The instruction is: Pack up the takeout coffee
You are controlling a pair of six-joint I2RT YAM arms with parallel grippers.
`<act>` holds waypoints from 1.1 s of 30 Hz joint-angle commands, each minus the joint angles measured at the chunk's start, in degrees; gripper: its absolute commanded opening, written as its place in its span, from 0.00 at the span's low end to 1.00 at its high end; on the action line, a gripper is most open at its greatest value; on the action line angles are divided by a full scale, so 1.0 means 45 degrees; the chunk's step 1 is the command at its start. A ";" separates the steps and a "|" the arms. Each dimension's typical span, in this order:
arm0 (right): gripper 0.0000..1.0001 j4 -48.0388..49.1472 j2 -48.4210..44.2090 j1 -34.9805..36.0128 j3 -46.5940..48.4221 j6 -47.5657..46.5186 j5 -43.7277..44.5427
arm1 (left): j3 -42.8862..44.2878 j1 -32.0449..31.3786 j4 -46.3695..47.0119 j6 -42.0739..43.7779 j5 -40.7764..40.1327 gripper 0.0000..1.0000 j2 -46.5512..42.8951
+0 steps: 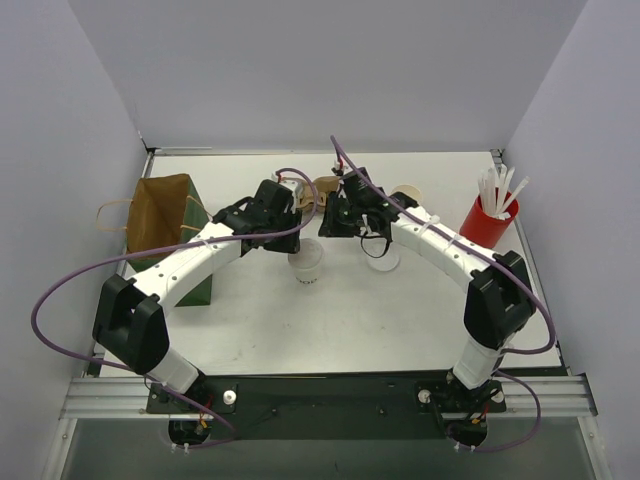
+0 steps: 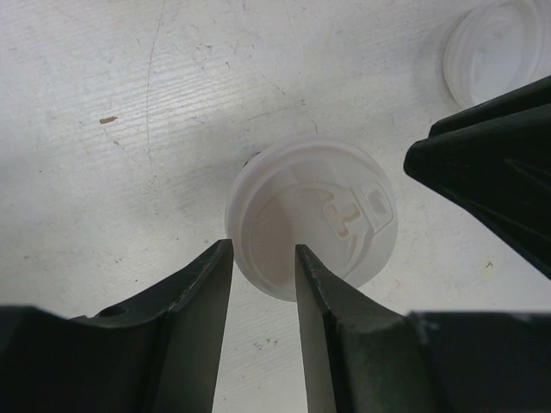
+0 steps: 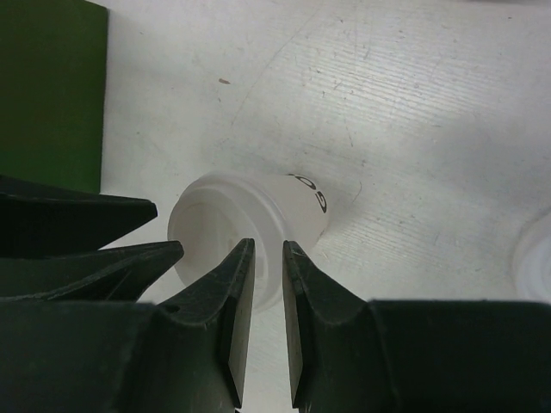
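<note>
One takeout coffee stands upright at the table's middle, a white paper cup with dark print and a round whitish lid. Both grippers hang just above it. My left gripper is over the lid's left edge, its jaws moderately apart with nothing between them. My right gripper hovers over the lid's rim with only a narrow gap, and nothing is in it. From above, the left gripper and right gripper nearly meet. A second whitish lid lies to the right; what is under it cannot be told.
A brown paper bag with handles stands at the left, its outer side green. The brown pulp carrier sits at the back behind the grippers. At the right stands a red cup of white sticks.
</note>
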 commanded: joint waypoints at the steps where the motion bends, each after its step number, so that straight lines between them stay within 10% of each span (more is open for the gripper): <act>1: 0.16 -0.0315 0.0488 0.0337 0.0857 -0.0776 -0.0195 | 0.0553 0.0098 0.0019 -0.0331 0.0064 0.44 0.0009; 33: 0.13 -0.1117 0.1368 0.1217 -0.0645 0.0140 0.1466 | -0.1049 0.0079 0.0722 -0.0859 -0.0074 0.38 0.0166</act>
